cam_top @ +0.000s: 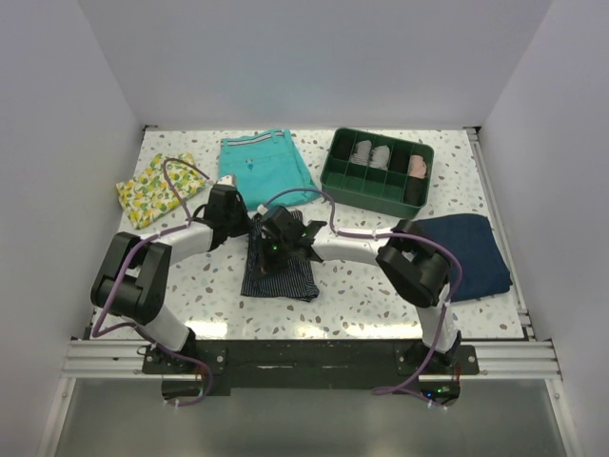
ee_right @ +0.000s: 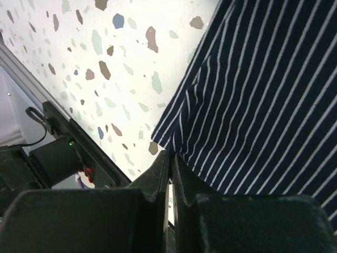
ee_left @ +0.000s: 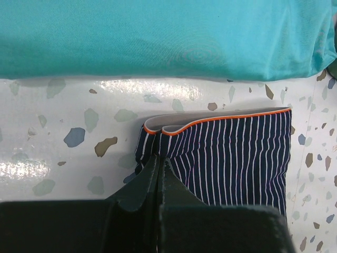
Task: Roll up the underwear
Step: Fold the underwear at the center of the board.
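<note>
The underwear [cam_top: 281, 276], navy with pale pinstripes and an orange-edged waistband, lies in the middle of the table. Its far part is hidden under both grippers. My left gripper [cam_top: 249, 228] is at the far left corner. In the left wrist view the gripper [ee_left: 159, 158] is shut on the underwear [ee_left: 237, 153] just below the waistband corner. My right gripper [cam_top: 278, 246] is right beside it over the cloth. In the right wrist view the gripper [ee_right: 171, 154] is shut on a side edge of the underwear [ee_right: 263, 105].
Teal shorts [cam_top: 265, 167] lie just beyond the underwear and fill the top of the left wrist view [ee_left: 158, 37]. A green divided tray [cam_top: 376, 202] with rolled items stands at the back right. A plain navy garment [cam_top: 466, 252] lies right; a lemon-print cloth [cam_top: 157, 188] lies left.
</note>
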Controlling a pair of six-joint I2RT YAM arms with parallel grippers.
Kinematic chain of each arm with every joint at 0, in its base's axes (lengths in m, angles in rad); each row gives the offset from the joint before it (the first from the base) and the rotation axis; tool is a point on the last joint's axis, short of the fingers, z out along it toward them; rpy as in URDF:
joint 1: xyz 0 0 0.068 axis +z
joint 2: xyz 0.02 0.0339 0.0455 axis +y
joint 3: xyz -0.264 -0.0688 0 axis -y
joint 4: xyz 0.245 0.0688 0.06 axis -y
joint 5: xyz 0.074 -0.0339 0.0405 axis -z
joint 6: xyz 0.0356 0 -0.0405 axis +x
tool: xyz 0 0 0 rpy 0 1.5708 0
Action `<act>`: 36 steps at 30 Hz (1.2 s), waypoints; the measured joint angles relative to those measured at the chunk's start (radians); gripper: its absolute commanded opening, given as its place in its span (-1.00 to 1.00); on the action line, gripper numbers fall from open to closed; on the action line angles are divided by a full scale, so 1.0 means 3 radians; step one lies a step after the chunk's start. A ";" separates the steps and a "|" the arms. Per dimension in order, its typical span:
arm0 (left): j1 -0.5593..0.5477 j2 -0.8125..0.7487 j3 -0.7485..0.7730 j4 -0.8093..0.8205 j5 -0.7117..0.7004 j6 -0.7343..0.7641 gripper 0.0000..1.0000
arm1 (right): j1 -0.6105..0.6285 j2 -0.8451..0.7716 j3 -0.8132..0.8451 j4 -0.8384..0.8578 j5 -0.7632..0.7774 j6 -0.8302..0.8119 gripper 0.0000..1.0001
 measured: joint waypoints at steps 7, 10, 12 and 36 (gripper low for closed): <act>0.0017 0.0000 0.0000 -0.0017 -0.0009 0.0000 -0.75 | 0.0024 0.0072 0.0000 0.0220 -0.0179 0.0126 -0.46; 0.0033 -0.0001 0.0000 -0.0031 -0.0013 0.0003 -0.38 | 0.0025 0.0097 -0.0017 0.0334 -0.0323 0.0186 -0.19; 0.0041 -0.0004 0.0000 -0.0052 -0.0019 0.0023 -0.12 | 0.0025 0.0084 -0.0081 0.0430 -0.0376 0.0209 -0.17; 0.0070 -0.1091 -0.0526 -0.0492 -0.0008 0.0017 0.56 | -0.0781 -0.1785 -0.1396 -0.0521 0.0740 -0.0295 0.07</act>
